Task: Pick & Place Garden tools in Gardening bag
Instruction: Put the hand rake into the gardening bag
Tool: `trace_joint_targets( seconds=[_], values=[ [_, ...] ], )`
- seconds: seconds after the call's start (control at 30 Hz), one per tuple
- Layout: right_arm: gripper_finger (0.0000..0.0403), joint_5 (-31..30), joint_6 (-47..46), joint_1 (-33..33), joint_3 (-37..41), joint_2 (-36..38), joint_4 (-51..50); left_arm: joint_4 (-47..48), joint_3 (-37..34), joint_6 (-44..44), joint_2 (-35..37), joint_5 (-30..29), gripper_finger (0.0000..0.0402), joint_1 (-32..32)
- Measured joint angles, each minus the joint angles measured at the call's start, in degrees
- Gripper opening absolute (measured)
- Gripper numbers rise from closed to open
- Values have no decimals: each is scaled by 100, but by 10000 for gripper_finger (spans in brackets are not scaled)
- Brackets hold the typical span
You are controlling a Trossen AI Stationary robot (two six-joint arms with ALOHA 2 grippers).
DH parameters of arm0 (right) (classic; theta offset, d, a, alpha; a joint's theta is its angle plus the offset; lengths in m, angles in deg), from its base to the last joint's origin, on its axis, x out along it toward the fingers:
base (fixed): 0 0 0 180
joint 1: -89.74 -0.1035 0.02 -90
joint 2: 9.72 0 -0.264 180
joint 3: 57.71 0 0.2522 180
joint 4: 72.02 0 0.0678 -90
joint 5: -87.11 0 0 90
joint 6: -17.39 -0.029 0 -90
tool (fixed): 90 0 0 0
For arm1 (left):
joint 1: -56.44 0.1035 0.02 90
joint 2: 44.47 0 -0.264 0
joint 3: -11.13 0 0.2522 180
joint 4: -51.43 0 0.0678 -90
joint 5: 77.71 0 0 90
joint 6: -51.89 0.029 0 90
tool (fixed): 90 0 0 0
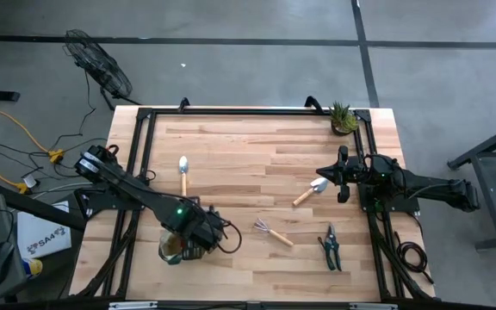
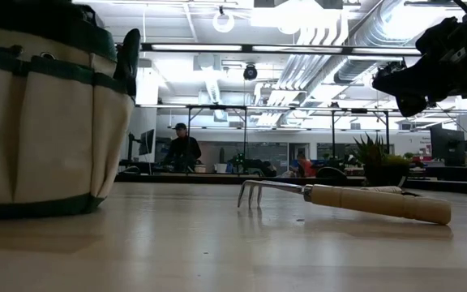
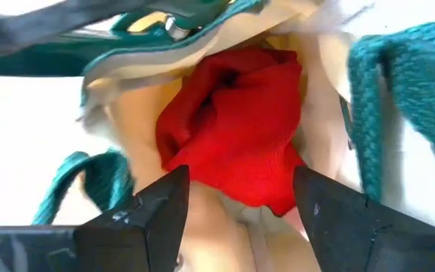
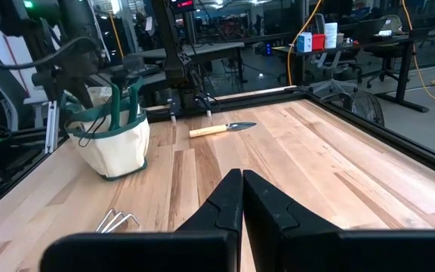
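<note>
The beige gardening bag (image 1: 172, 244) with green trim stands at the table's near left, also in the low view (image 2: 47, 113) and the right wrist view (image 4: 112, 143). My left gripper (image 3: 240, 204) hangs open over its mouth, pointing down. A red cloth piece (image 3: 232, 143) lies inside the bag, beyond the fingers. Flat on the table lie two trowels (image 1: 183, 172) (image 1: 310, 191), a claw rake (image 1: 274, 232) and green-handled pruners (image 1: 330, 248). My right gripper (image 4: 242, 200) waits shut and level at the table's right side.
A small potted plant (image 1: 344, 118) stands at the far right corner. A black frame rail (image 1: 231, 112) runs round the tabletop. The middle of the table between the trowels is bare wood. People sit at desks in the room behind.
</note>
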State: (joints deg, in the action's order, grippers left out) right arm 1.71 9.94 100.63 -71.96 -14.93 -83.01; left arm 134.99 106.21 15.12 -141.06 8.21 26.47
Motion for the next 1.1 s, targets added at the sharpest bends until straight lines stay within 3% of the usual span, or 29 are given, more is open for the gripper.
trace_joint_targets(
  seconds=[0.67, 1.1],
  values=[
    [3, 0, -2, 0, 0, 0, 0, 518, 1166, -278, 0, -758, 229, -3],
    [3, 0, -1, 0, 2, 0, 0, -349, 1316, -212, 0, -1012, 229, -3]
  ],
)
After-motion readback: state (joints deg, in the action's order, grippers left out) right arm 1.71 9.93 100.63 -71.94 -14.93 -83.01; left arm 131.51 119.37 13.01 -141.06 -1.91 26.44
